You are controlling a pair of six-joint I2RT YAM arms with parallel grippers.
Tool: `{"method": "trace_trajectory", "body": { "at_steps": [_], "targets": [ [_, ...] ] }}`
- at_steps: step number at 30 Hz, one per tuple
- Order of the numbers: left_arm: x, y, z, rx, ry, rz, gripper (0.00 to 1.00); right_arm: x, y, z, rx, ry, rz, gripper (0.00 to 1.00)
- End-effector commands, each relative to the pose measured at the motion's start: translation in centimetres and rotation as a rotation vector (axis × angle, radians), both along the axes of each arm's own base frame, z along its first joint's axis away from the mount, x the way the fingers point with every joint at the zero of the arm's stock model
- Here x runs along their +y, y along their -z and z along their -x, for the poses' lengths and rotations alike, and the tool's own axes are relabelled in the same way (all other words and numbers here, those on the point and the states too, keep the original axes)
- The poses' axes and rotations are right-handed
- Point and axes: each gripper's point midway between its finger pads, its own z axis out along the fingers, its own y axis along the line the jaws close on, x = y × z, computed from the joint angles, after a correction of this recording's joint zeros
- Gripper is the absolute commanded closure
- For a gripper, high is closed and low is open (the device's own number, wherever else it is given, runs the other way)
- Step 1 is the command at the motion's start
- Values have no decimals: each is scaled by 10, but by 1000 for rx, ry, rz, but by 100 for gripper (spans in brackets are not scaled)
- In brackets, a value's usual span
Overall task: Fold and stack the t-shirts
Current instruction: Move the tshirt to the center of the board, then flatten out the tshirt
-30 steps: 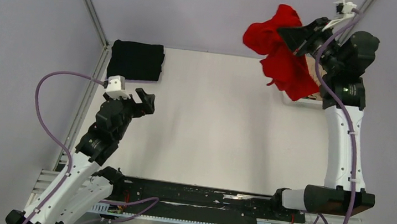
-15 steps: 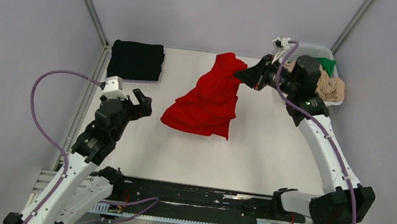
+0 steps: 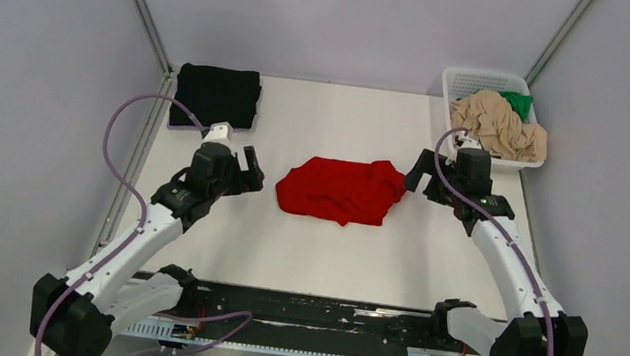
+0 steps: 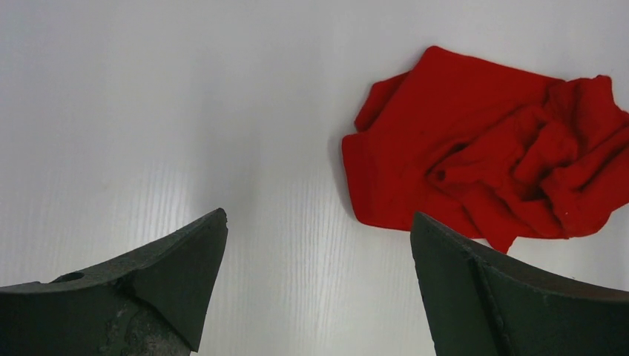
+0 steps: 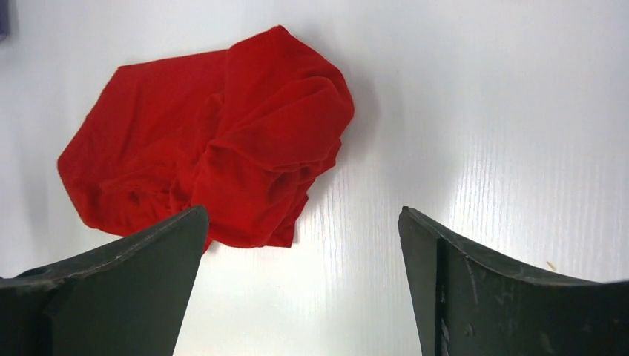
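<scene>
1. the red t-shirt [image 3: 341, 190] is no longer in the air. a second ago the right gripper [image 3: 425, 176] holds it high over the far right corner, and half a second ago it swings it across. now the shirt lies in a crumpled heap at the middle of the table [image 3: 329, 259].
2. the right gripper's jaws are released and spread wide. in the right wrist view nothing sits between them, and the shirt lies ahead and to the left of the fingers, apart from them.
3. the left gripper [image 3: 252, 170] is nearer the shirt than in the earlier views. its jaws are spread and empty, just to the left of the heap and not touching it.
4. with the right arm out of the way, the white lattice basket [image 3: 468, 75] at the far right shows clearly. the beige t-shirt [image 3: 497, 131] is heaped in it, with the green t-shirt [image 3: 519, 102] behind.
5. the black t-shirt [image 3: 217, 95] sits folded at the far left corner, unchanged.
6. we judge that the fetch is done and the flattening comes next. the red shirt is bunched with no sleeve or hem laid out, so both grippers likely need to find edges and spread it before any fold. one shirt is folded, one is on the table, and two wait in the basket.
</scene>
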Motion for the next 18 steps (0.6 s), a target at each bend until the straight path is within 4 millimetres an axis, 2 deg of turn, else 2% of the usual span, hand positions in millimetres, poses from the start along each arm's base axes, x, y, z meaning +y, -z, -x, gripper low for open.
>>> {"method": "trace_trajectory", "body": {
  "at_steps": [1,3,4,5,6,7,8,11,12,13,14,18],
  "targets": [
    [-24,15,-10,41,66,63,0,6,-40,1,-121,-21,-3,0],
    [-29,34,-19,88,68,52,0,18,-45,3,-145,-77,-2,0],
    [-33,34,-24,81,74,61,0,24,-48,3,-154,-103,2,0],
    [-36,45,-27,114,77,56,0,30,-51,2,-161,-124,11,0],
    [-43,45,-33,110,94,71,0,36,-54,0,-169,-142,19,0],
    [-46,58,-35,147,99,68,0,41,-55,-2,-170,-154,27,0],
    [-53,57,-40,146,112,87,0,47,-51,-4,-154,-164,35,0],
    [-63,79,-50,202,124,96,3,64,-36,-11,-108,-180,71,3],
    [-66,80,-54,203,131,96,5,65,-30,-17,-97,-164,105,4],
    [-70,90,-55,229,144,99,9,67,-24,-23,-83,-153,139,4],
    [-73,90,-58,231,151,101,10,68,-21,-30,-76,-142,164,4],
    [-84,112,-67,281,180,103,14,72,-9,-67,-44,-97,223,5]
  ]
}}
